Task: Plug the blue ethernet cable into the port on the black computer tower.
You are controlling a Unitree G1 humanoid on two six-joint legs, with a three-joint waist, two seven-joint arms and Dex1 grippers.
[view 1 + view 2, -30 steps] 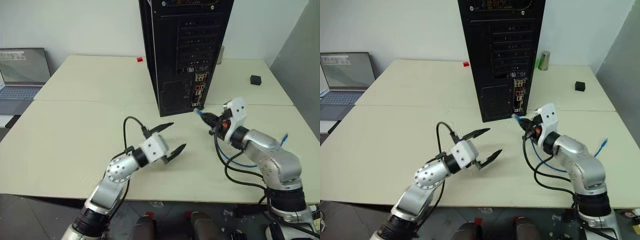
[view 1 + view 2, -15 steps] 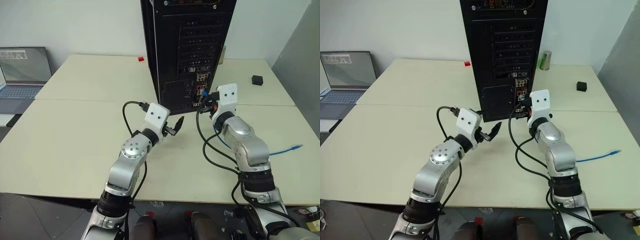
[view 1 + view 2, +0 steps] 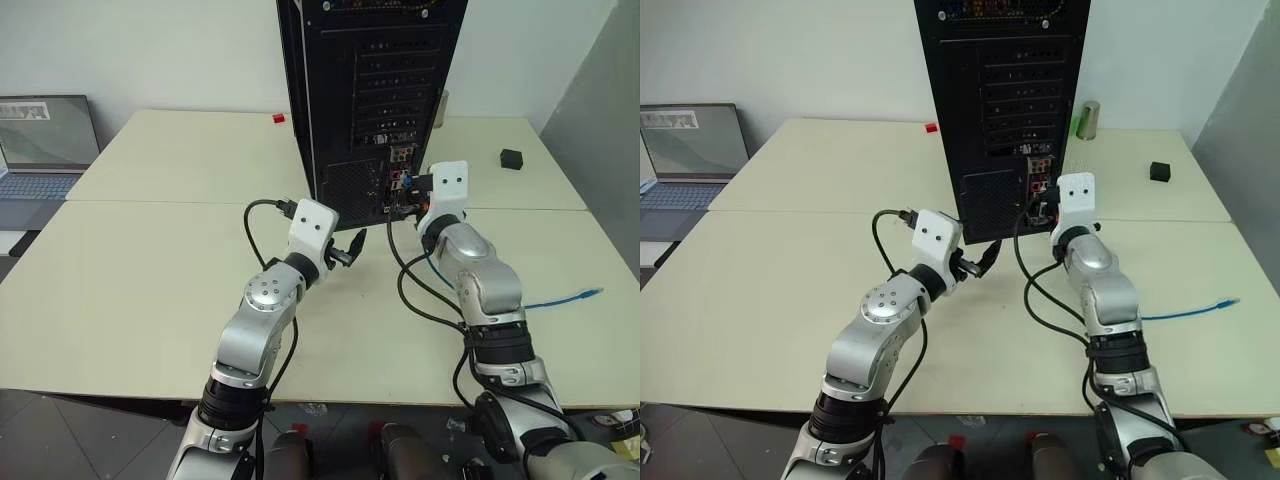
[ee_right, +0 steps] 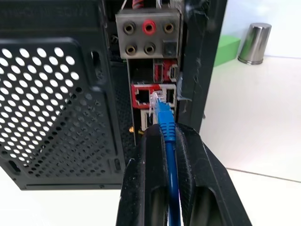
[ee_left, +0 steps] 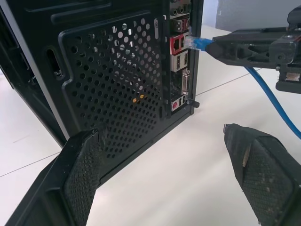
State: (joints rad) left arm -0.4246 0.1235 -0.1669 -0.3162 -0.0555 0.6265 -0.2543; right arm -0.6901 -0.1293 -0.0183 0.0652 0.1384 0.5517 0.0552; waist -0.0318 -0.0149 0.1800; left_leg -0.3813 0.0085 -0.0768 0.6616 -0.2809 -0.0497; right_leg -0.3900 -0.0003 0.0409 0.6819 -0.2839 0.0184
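One tall black metal computer tower stands on the beige bench; the right tool pinches one thin blue ethernet cable at its port, the left tool gapes empty.

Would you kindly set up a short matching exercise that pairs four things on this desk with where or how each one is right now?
Things:
1. cable plug
2. left gripper
3. laptop
4. metal cup

States or places:
A. open, holding nothing, in front of the tower's vent grille
B. far left of the table
C. pinched in the right gripper, tip at the red-framed port
D. behind the tower, on the right

Pairs: 1-C, 2-A, 3-B, 4-D
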